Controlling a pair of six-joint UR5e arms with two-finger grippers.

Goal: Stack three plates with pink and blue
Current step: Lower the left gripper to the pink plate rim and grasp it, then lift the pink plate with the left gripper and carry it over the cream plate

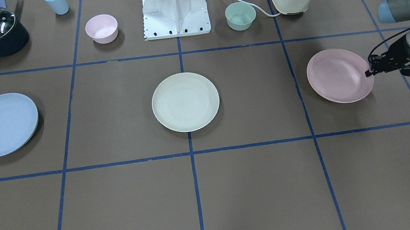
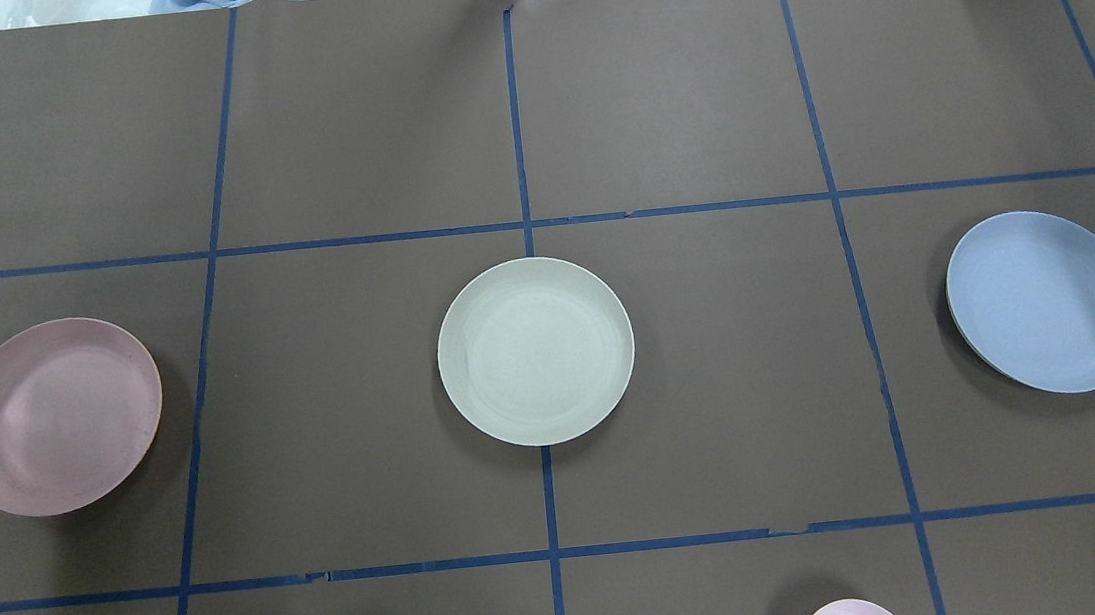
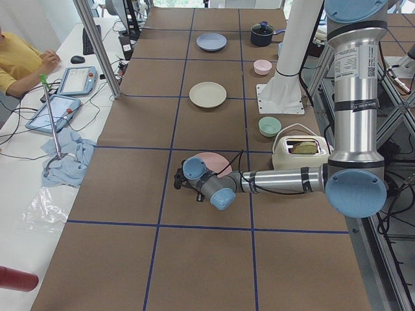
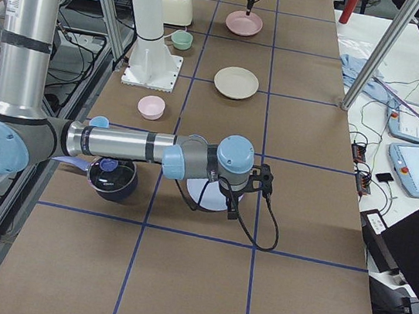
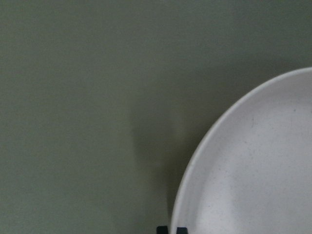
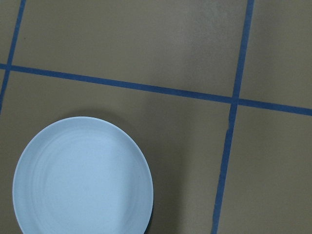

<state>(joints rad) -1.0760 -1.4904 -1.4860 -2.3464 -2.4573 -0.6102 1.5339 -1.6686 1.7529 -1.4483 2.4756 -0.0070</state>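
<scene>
A brown-papered table (image 2: 687, 83), gridded with blue tape (image 2: 516, 130), stands under soft, even light; beside it a white bench (image 3: 26, 194) carries two tablets (image 3: 55, 111) and a crumpled blue cloth (image 3: 68, 162).

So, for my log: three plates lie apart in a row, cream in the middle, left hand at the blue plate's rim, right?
Not quite. The left hand is at the rim of the pink plate, not the blue plate; the front-facing view shows it. The plates lie apart in a row, cream plate in the middle.
</scene>
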